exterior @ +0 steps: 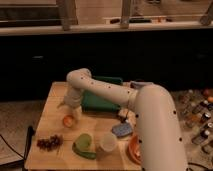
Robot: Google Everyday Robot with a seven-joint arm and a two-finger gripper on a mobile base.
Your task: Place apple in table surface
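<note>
The apple (68, 120), small and orange-red, is low over or on the light tan table surface (50, 127) near its left side; I cannot tell if it touches the wood. My gripper (70, 111) is directly above the apple, at the end of the white arm that reaches in from the right. The gripper's lower end meets the top of the apple, and the contact itself is hidden.
A dark green tray (100, 99) lies at the table's back middle. A dark grape bunch (49, 142) lies front left. A green object (84, 145), a white cup (107, 142), a blue sponge (122, 130) and an orange bowl (134, 148) crowd the front right.
</note>
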